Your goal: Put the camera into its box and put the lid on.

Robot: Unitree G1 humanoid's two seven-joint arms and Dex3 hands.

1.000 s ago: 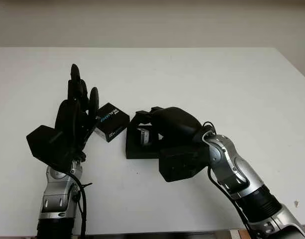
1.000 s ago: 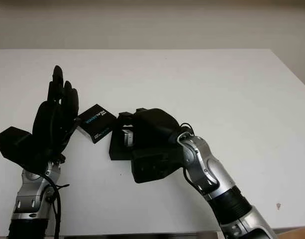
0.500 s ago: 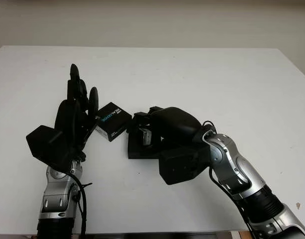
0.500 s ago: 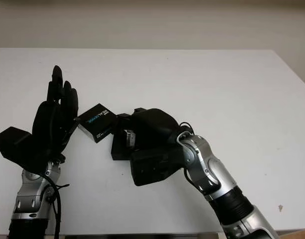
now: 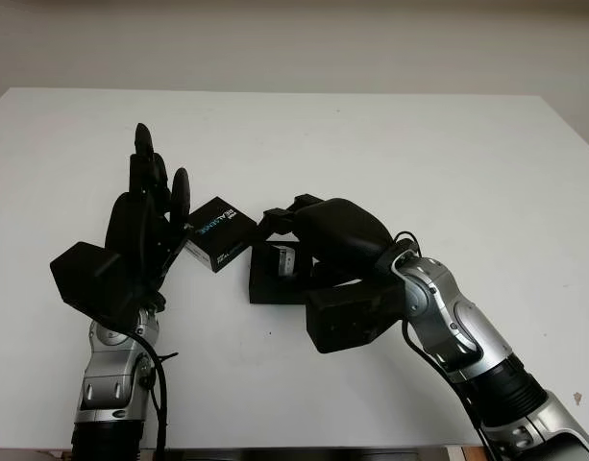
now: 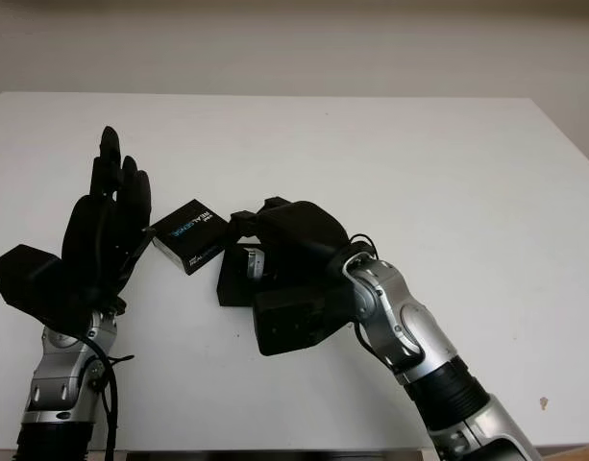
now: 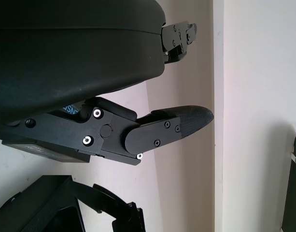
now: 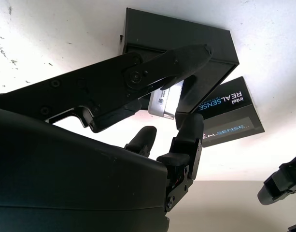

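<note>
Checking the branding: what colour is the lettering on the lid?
White and light-blue lettering on the black lid, clearest in the right wrist view.

One black box, one lid at its ten o'clock. One silver camera. Two hands, one white table.

You see the box at the table's middle with the camera in it, the lid just left, touching, the left hand farther left.
</note>
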